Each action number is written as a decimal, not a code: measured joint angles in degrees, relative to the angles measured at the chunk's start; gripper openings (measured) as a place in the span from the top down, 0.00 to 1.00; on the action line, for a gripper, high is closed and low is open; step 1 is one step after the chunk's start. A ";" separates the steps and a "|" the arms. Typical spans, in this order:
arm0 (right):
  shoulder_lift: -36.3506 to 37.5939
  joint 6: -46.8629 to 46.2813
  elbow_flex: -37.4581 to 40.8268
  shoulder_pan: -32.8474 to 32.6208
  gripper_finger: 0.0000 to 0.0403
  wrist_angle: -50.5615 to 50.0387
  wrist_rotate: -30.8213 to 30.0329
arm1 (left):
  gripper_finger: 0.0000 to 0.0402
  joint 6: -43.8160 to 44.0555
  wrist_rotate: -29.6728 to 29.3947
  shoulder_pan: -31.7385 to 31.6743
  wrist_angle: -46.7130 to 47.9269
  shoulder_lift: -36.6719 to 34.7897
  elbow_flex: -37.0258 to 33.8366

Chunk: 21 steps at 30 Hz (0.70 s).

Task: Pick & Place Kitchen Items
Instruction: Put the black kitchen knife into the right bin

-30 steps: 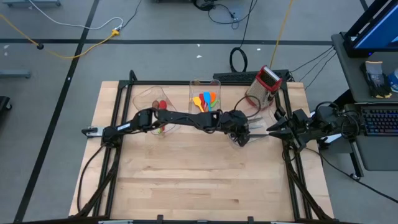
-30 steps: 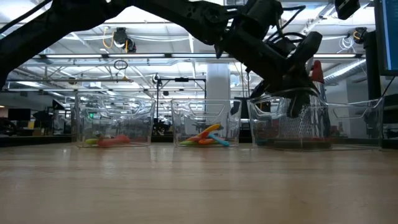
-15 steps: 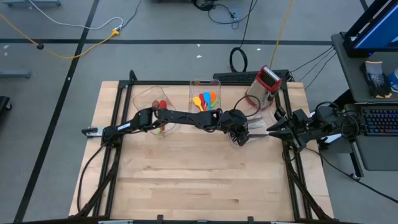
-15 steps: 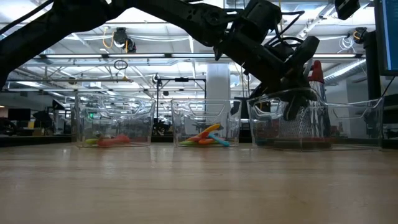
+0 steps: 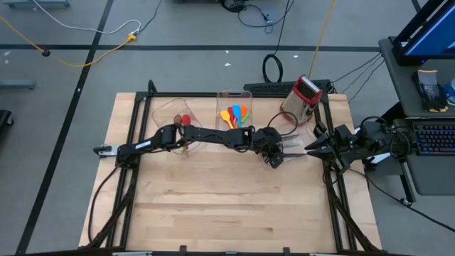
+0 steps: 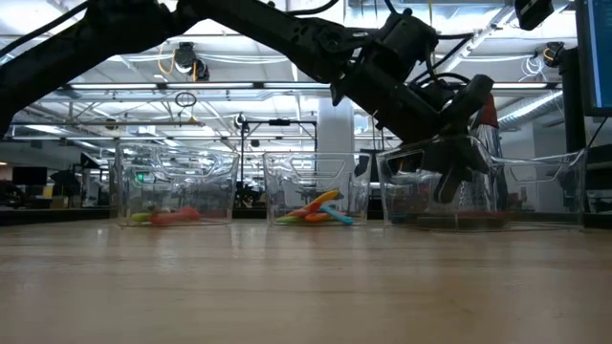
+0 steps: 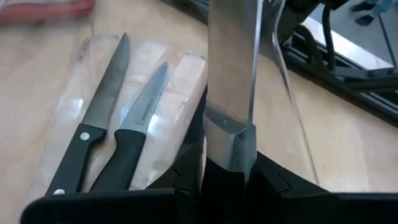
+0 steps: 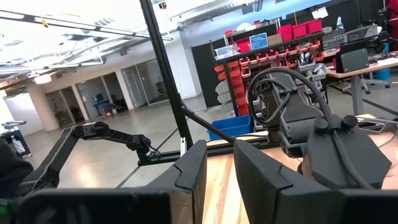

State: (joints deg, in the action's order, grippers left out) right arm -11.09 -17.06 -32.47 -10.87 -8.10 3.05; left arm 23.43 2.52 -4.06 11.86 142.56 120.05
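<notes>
Slightly lower now than a second ago, the left tool is clamped on a knife by its handle, blade pointing into the right-hand bin, where two more knives lie flat. Right tool waits at the worktop's right edge, fingers nearly together, empty. Farther back, colourful spatulas fill the middle bin.

The left gripper grips a broad knife between its fingers. Two black-handled knives lie side by side – inside a clear bin
</notes>
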 joint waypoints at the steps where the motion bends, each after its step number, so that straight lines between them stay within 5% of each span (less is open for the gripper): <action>1: 0.00 -0.01 0.00 0.00 0.82 0.00 0.00 | 0.81 -0.30 0.00 -0.07 0.00 0.00 0.00; 21: 0.00 -0.02 0.00 0.00 0.82 0.00 0.00 | 0.79 -2.47 -0.07 -0.39 -0.04 -0.02 0.00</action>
State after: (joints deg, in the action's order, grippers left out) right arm -11.09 -17.08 -32.47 -10.87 -8.10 3.05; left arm 20.96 2.46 -4.45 11.81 142.54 120.05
